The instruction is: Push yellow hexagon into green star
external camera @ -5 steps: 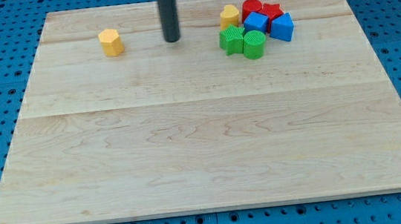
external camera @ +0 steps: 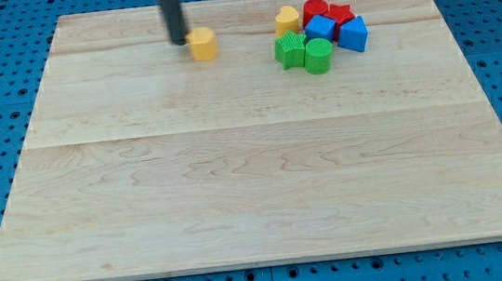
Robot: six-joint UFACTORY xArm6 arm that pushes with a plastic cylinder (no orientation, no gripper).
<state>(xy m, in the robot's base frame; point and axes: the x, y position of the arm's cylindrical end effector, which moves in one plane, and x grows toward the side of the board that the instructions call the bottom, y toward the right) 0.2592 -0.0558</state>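
Note:
The yellow hexagon [external camera: 204, 44] lies on the wooden board near the view's top, left of centre. My tip [external camera: 178, 41] stands right at its left side, touching or nearly touching it. The green star [external camera: 290, 49] lies to the right of the hexagon, about a hand's width away, at the left edge of a cluster of blocks.
The cluster at the view's top right holds a green cylinder [external camera: 319, 56], a yellow heart [external camera: 287, 19], a blue cube [external camera: 320, 28], a blue triangle [external camera: 353, 34], a red cylinder [external camera: 315, 8] and a red star [external camera: 340, 13]. The board [external camera: 255, 177] lies on a blue pegboard.
The yellow hexagon has slid right, from the far left towards the green star. My tip has gone from the hexagon's right side to its left side.

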